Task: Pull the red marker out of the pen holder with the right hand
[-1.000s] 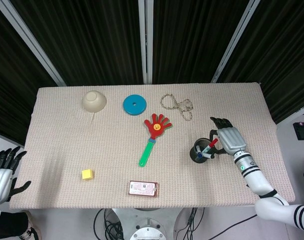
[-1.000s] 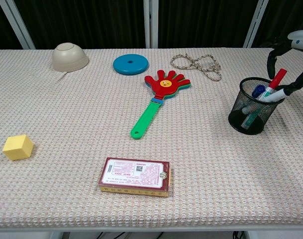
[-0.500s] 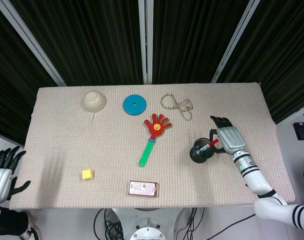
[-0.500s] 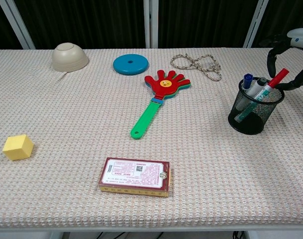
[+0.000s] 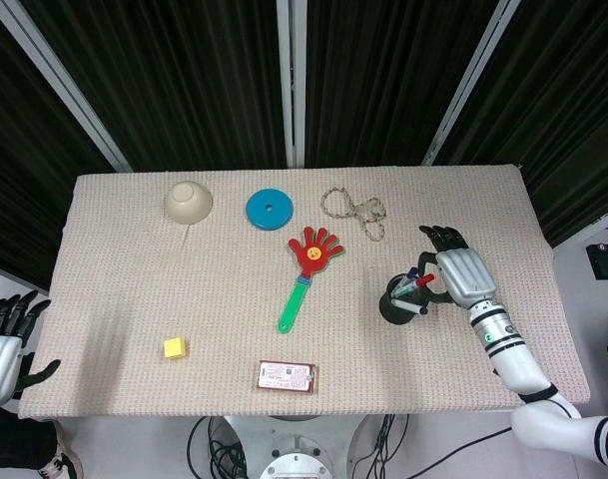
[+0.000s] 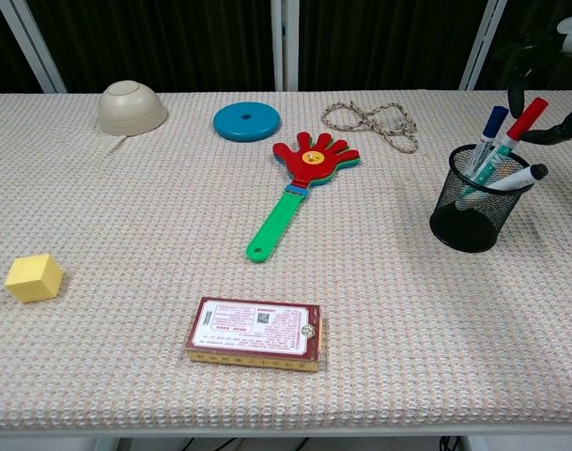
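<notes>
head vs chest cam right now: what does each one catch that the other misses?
Head view only: the left hand, fingers apart and holding nothing, off the table's near-left corner; the whole right hand and its forearm beside the holder; the full outline of the beige woven table.

Chest view only: the markers seen side-on, with the red-capped marker and the blue-capped marker sticking well above the rim, and the holder's mesh wall.

Both: black mesh pen holder, red hand-shaped clapper, blue disc, upturned beige bowl, coiled rope, yellow cube, red printed box.
</notes>
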Controlling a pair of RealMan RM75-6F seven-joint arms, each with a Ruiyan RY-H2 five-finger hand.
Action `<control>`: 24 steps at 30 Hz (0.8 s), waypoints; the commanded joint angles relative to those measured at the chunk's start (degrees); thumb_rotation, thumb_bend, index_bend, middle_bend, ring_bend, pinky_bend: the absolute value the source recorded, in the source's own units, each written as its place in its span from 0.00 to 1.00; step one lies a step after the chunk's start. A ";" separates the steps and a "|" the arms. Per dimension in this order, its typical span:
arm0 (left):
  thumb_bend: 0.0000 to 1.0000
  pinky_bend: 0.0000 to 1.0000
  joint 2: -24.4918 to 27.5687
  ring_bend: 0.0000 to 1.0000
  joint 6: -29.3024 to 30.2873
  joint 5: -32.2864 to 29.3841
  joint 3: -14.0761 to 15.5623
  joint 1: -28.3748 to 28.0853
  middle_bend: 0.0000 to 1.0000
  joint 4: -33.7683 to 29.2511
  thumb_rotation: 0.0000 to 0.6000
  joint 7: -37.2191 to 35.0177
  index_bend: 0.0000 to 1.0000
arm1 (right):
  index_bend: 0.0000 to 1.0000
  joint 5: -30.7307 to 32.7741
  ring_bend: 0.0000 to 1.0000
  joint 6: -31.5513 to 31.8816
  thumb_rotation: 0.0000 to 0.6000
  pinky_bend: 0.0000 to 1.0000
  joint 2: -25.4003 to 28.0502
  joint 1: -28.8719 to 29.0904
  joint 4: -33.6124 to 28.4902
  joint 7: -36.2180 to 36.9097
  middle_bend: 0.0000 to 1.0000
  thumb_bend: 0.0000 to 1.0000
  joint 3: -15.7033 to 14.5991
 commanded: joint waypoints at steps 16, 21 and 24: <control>0.16 0.06 0.15 0.00 0.39 0.31 0.32 0.42 0.04 0.11 1.00 -0.30 0.14 | 0.77 -6.15 0.00 11.16 1.00 0.00 10.22 -7.29 -7.27 6.70 0.10 0.37 2.30; 0.16 0.06 -0.19 0.00 -0.22 0.06 0.34 0.23 0.04 0.44 1.00 -0.28 0.14 | 0.77 -4.75 0.00 9.61 1.00 0.00 9.42 -8.19 -3.22 7.05 0.10 0.37 0.99; 0.16 0.06 -0.38 0.00 -0.69 -0.13 0.35 0.07 0.04 0.58 1.00 -0.19 0.14 | 0.78 -3.99 0.00 8.10 1.00 0.00 7.57 -8.14 -0.12 6.32 0.10 0.37 0.03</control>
